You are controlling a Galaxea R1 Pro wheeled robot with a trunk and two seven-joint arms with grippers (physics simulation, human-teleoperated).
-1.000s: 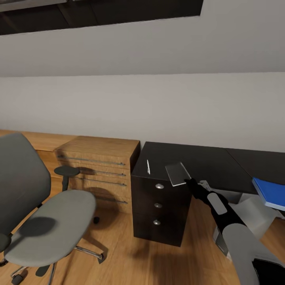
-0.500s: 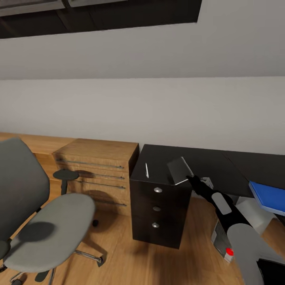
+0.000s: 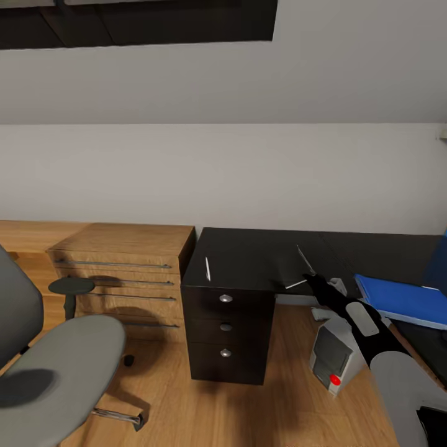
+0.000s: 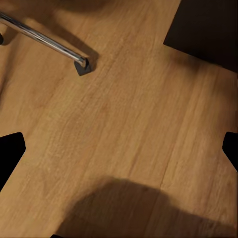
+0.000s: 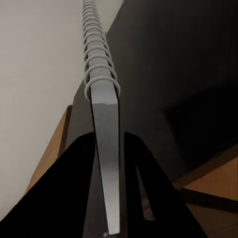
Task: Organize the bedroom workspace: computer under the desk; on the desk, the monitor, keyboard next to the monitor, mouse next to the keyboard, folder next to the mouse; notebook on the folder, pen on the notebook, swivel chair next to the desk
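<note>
My right gripper (image 3: 312, 281) is shut on the light-grey spiral notebook (image 3: 297, 270), holding it nearly flat just above the black desk (image 3: 248, 251). In the right wrist view the notebook (image 5: 105, 124) stands edge-on between the black fingers (image 5: 74, 188). The pen (image 3: 207, 269), a thin pale stick, lies on the desk above the drawer unit (image 3: 226, 329). To the right, the blue folder (image 3: 403, 299) lies on the desk. The computer (image 3: 334, 360) stands on the floor under the desk. The swivel chair (image 3: 56, 372) is at the left. My left gripper (image 4: 119, 151) hangs open over the wood floor.
A low light-wood chest of drawers stands against the wall left of the desk. A chrome leg of the chair base (image 4: 44, 38) crosses the floor near my left gripper, and a dark corner of the drawer unit (image 4: 208, 29) is close by. Bare floor lies between chair and drawers.
The camera has turned right. My right gripper has lifted the notebook off the drawer-unit corner, kept it nearly flat, and carried it right, away from the pen and toward the folder.
</note>
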